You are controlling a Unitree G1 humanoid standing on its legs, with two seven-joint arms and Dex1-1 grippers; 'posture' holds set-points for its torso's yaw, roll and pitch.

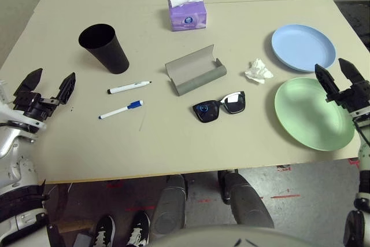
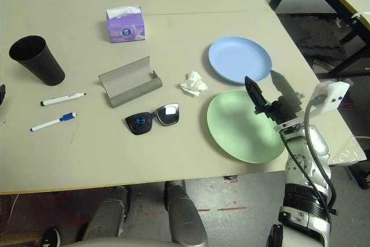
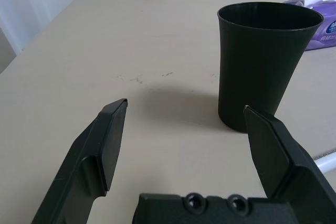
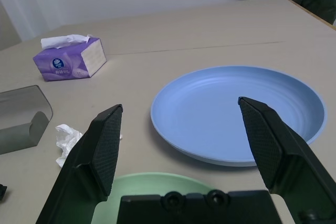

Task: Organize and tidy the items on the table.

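Pale beige table [image 1: 173,137] with items spread out: black cup [image 1: 104,47] upright at far left, black-capped marker [image 1: 128,87] and blue-capped marker [image 1: 120,110] just in front. Grey glasses case [image 1: 193,70] open at centre, black sunglasses [image 1: 219,106] before it, crumpled tissue [image 1: 258,71] beside. Blue plate [image 1: 303,47] behind green plate [image 1: 312,113]. Left gripper [image 1: 45,86] and right gripper [image 1: 341,74] both spread wide, holding nothing.

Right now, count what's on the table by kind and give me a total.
Markers: 2, black cap, blue cap
Plates: 2, blue, green
Cup: 1
Sunglasses: 1
Glasses case: 1
Crumpled tissue: 1
Tissue box: 1
Total: 9
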